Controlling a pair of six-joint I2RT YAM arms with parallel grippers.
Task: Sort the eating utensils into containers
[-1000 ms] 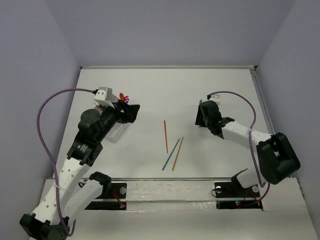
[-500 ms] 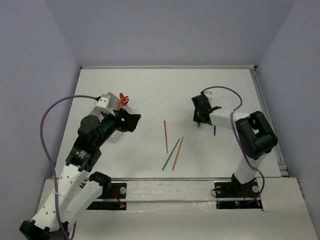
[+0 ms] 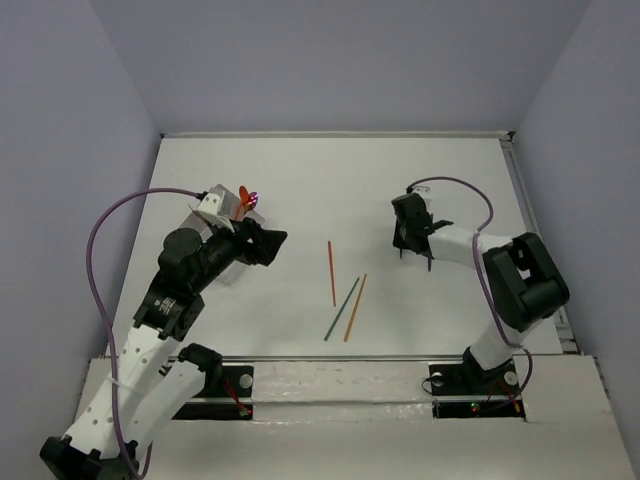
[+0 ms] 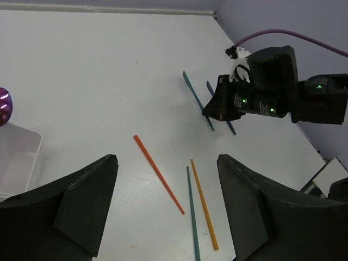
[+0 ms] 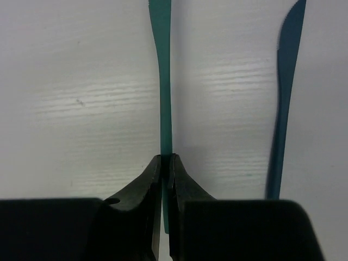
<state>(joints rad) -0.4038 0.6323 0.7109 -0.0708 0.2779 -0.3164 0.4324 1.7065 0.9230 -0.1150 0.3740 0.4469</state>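
Note:
In the right wrist view my right gripper point(image 5: 166, 157) is shut on the end of a flat teal utensil point(image 5: 161, 65) that lies on the table. A second, darker teal piece with a serrated edge point(image 5: 284, 98) lies parallel to it on the right. From above, this gripper point(image 3: 402, 243) sits low at the table's right middle. My left gripper point(image 4: 167, 160) is held open to the left of a red stick point(image 4: 157, 173), a teal stick point(image 4: 191, 212) and an orange stick point(image 4: 204, 211). The whitish tray point(image 4: 19, 152) lies at its left, mostly under the left arm point(image 3: 190, 265).
A purple shiny object point(image 3: 253, 197) and an orange piece point(image 3: 243, 193) show at the tray's far end. The three sticks point(image 3: 342, 295) lie loose in the middle of the table between the arms. Walls close in the table on three sides.
The right gripper has closed on the teal utensil, and its arm has swung and folded. The left arm drifted slightly toward the middle, still open.

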